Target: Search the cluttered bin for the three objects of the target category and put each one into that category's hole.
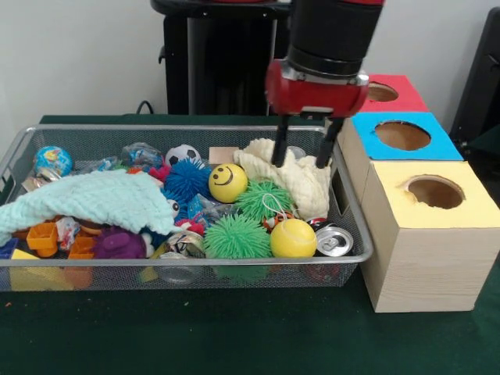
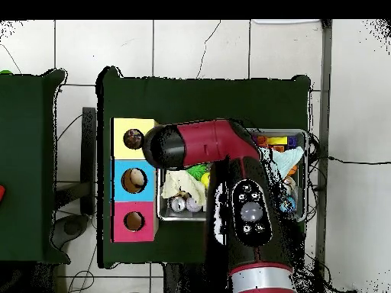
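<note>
The wire mesh bin (image 1: 187,262) is full of toys. My gripper (image 1: 303,153) hangs over its near right corner, open, with its fingertips (image 1: 278,155) well above the toys. The hole (image 1: 435,191) in the yellow-topped box lies to the right of the bin and has something in it; it also shows in the overhead view (image 2: 134,139). One small white piece with coloured patches (image 1: 67,230) peeks out under the mint-green towel (image 1: 94,201); I cannot tell any other printed pieces. In the overhead view the arm covers most of the bin (image 2: 302,215) and the gripper.
Blue-topped (image 1: 402,137) and red-topped (image 1: 388,92) boxes stand behind the yellow one. The bin holds a yellow smiley ball (image 1: 227,182), green spiky balls (image 1: 237,237), a blue spiky ball (image 1: 186,180), a yellow ball (image 1: 293,238), a can (image 1: 335,241) and orange blocks (image 1: 43,238).
</note>
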Robot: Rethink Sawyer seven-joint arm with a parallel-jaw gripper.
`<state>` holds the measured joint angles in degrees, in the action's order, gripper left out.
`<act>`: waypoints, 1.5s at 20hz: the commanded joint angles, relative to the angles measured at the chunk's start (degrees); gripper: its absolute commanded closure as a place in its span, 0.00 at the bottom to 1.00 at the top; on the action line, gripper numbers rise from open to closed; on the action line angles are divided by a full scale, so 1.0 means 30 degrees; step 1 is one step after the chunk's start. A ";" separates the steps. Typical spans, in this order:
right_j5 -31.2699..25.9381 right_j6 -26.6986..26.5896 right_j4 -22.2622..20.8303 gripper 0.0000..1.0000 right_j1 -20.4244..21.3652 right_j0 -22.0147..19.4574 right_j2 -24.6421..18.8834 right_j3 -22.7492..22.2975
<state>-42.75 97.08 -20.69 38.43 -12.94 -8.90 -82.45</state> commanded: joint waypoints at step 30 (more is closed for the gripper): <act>0.1112 -1.0768 -0.7120 0.00 -0.2606 -1.0446 -0.8478 -0.2584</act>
<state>-39.84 85.28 -37.80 34.95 -41.67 -27.55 -89.97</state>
